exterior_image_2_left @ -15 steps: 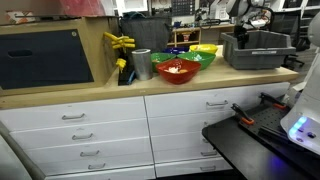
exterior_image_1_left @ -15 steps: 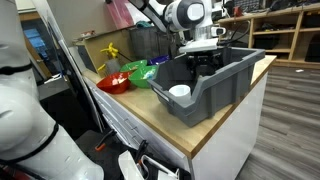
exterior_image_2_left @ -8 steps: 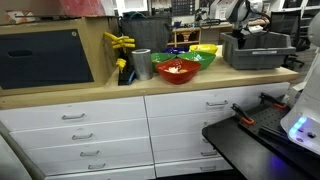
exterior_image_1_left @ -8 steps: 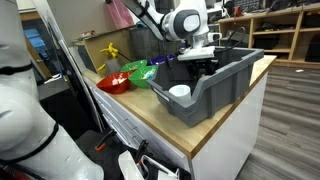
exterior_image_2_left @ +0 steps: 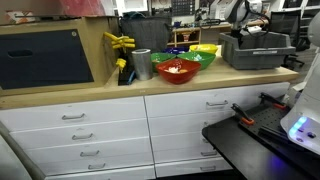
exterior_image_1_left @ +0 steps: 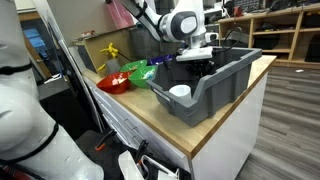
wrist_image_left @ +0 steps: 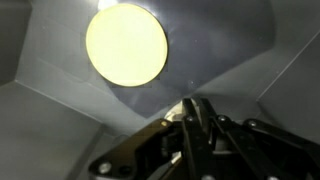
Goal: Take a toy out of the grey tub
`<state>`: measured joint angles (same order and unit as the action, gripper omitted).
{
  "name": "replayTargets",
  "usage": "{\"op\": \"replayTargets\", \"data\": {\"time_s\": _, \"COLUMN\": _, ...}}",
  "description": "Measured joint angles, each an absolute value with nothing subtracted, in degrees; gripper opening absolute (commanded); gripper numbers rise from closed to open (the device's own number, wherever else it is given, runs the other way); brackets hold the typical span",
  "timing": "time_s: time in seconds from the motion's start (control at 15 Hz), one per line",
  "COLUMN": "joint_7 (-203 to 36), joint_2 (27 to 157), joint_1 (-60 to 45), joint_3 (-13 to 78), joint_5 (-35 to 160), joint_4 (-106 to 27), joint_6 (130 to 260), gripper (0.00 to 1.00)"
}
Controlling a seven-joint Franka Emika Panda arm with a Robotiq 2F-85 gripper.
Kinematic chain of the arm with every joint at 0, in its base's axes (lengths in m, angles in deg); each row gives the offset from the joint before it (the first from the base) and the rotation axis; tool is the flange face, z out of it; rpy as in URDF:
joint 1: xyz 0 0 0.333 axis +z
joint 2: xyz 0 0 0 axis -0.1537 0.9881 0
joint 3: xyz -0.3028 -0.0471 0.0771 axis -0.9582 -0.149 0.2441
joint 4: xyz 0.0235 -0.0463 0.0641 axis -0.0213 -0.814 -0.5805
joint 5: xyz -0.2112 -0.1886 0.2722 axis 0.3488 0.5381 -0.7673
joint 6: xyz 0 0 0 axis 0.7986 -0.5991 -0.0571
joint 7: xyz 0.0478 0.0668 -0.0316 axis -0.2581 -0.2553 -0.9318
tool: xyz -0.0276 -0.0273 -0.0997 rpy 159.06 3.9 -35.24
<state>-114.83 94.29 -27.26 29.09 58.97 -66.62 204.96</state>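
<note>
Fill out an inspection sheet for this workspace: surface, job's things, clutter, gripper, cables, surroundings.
Surface: wooden countertop, with the tub near one end.
Job's things: grey tub upright on the counter; pale round object lying inside it; another pale object at the fingertips, partly hidden.
Clutter: red bowl, green bowl, metal cup and yellow items, all apart from the tub.
Gripper: gripper lowered inside the tub; fingers look close together, but open or shut cannot be told.
Cables: black cables along the robot arm.
Surroundings: white drawers below the counter; shelving behind.
</note>
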Motion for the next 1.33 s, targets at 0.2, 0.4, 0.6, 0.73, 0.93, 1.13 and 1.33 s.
{"op": "replayTargets", "data": {"time_s": 0.2, "joint_7": -114.11, "joint_2": 92.57, "joint_1": -26.97, "joint_3": 28.41, "joint_5": 61.76, "joint_4": -68.08, "joint_6": 204.75, "gripper": 0.0}}
{"op": "replayTargets", "data": {"time_s": 0.4, "joint_7": -111.6, "joint_2": 88.77, "joint_1": -26.31, "joint_3": 26.76, "joint_5": 66.29, "joint_4": -69.98, "joint_6": 202.63, "gripper": 0.0}}
{"op": "replayTargets", "data": {"time_s": 0.6, "joint_7": -110.4, "joint_2": 83.78, "joint_1": -25.92, "joint_3": 26.27, "joint_5": 68.58, "joint_4": -71.44, "joint_6": 198.65, "gripper": 0.0}}
{"op": "replayTargets", "data": {"time_s": 0.73, "joint_7": -110.4, "joint_2": 81.02, "joint_1": -25.61, "joint_3": 26.26, "joint_5": 68.74, "joint_4": -72.05, "joint_6": 196.88, "gripper": 0.26}}
{"op": "replayTargets", "data": {"time_s": 0.93, "joint_7": -110.43, "joint_2": 79.77, "joint_1": -25.46, "joint_3": 26.26, "joint_5": 68.74, "joint_4": -72.87, "joint_6": 196.88, "gripper": 0.4}}
{"op": "replayTargets", "data": {"time_s": 1.13, "joint_7": -111.02, "joint_2": 81.36, "joint_1": -25.48, "joint_3": 26.06, "joint_5": 68.68, "joint_4": -73.61, "joint_6": 198.4, "gripper": 0.63}}
{"op": "replayTargets", "data": {"time_s": 1.33, "joint_7": -112.8, "joint_2": 84.67, "joint_1": -25.47, "joint_3": 26.03, "joint_5": 67.84, "joint_4": -73.75, "joint_6": 202.34, "gripper": 0.84}}
